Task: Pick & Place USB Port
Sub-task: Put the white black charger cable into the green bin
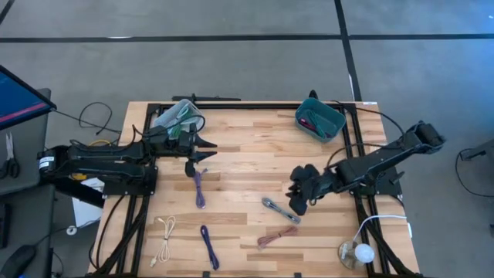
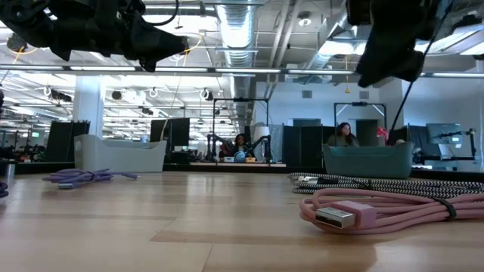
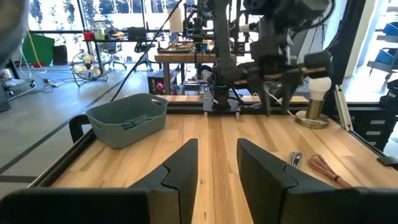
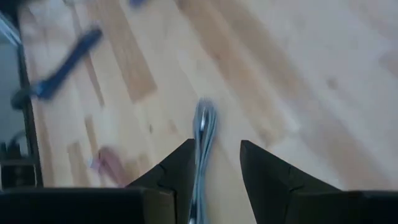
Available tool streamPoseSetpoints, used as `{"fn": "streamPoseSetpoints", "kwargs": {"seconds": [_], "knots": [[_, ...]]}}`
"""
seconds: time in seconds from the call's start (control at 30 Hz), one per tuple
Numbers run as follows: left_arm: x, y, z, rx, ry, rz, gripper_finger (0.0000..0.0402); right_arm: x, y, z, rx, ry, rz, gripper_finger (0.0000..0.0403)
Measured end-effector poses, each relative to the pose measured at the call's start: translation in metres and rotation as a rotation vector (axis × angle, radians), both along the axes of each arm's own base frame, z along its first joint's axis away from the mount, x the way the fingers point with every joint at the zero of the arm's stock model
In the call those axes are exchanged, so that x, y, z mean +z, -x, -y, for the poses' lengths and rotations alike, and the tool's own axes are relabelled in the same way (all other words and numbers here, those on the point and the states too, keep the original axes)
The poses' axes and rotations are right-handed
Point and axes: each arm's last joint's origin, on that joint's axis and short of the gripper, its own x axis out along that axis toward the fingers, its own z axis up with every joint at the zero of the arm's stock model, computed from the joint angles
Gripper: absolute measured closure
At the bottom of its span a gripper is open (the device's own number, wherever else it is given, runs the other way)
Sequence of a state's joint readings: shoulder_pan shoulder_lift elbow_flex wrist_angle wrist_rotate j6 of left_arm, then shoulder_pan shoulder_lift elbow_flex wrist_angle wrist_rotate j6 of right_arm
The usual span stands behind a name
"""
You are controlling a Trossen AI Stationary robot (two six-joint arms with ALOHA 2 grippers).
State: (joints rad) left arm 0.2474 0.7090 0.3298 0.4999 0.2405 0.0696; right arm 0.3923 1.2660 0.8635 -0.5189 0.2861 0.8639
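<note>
USB cables spread on the table, both claws released

Nearest the front edge, a cream cable, a dark blue cable and a pink cable are laid out. Farther in, a silver braided cable is seen beneath the right gripper, whose fingers are parted and grasp nothing. A purple cable lies below the left gripper, likewise parted and empty-handed. At the far edge a teal bin is placed.

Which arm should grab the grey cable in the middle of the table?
Right. The right gripper hangs open just beside the grey cable, which shows between its fingers in the wrist view. The left gripper is farther off, near the purple cable.
</note>
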Motion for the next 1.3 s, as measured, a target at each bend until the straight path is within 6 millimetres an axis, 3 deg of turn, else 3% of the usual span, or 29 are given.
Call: {"fn": "streamPoseSetpoints", "kwargs": {"seconds": [0.3, 0.67, 0.87, 1.13, 1.3], "knots": [[0.000, 0.000, 0.000, 0.000, 0.000, -0.002, 0.0291, -0.019, -0.034, -0.021, 0.049, -0.127, -0.267, 0.0283], [0.000, 0.000, 0.000, 0.000, -0.003, -0.002, 0.0291, -0.066, -0.060, -0.034, 0.054, -0.132, -0.464, 0.0283], [0.000, 0.000, 0.000, 0.001, -0.003, -0.002, 0.0291, -0.086, -0.063, -0.036, 0.055, -0.123, -0.543, 0.0283], [0.000, 0.000, 0.000, 0.001, -0.003, -0.003, 0.0291, -0.099, -0.065, -0.038, 0.068, -0.125, -0.592, 0.0285], [0.000, 0.000, 0.000, 0.001, -0.003, -0.003, 0.0291, -0.097, -0.063, -0.037, 0.085, -0.118, -0.591, 0.0330]]}}
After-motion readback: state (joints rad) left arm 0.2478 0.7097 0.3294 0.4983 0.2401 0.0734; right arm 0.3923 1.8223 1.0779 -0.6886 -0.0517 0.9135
